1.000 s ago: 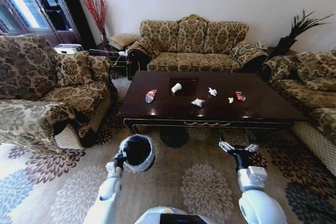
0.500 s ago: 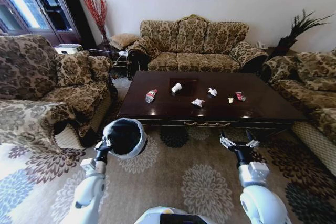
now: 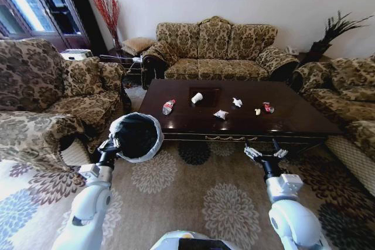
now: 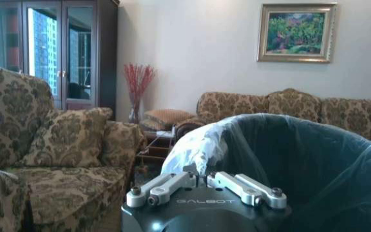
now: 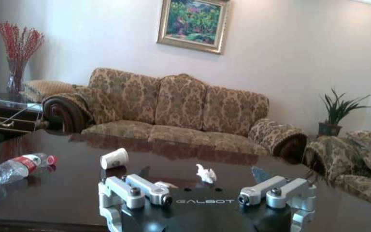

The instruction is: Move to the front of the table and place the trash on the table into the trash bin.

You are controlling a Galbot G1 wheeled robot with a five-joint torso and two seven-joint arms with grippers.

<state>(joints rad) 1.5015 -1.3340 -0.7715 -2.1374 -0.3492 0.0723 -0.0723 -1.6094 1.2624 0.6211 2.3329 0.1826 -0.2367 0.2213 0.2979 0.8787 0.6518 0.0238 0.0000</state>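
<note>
The dark glossy table stands ahead with the trash on it: a clear bottle with a red label, a white paper cup, two crumpled white wrappers, a yellowish scrap and a red-white can. My left gripper is shut on the rim of the trash bin, held tilted off the floor by the table's near left corner. In the left wrist view the gripper pinches the bin's bagged rim. My right gripper hangs open before the table's front edge. In the right wrist view it faces the bottle, cup and a wrapper.
Patterned sofas enclose the table: one behind it, an armchair on the left, another seat on the right. A flowered carpet covers the floor between me and the table.
My left arm has lifted the trash bin higher, almost straight up. The right gripper has barely moved.
</note>
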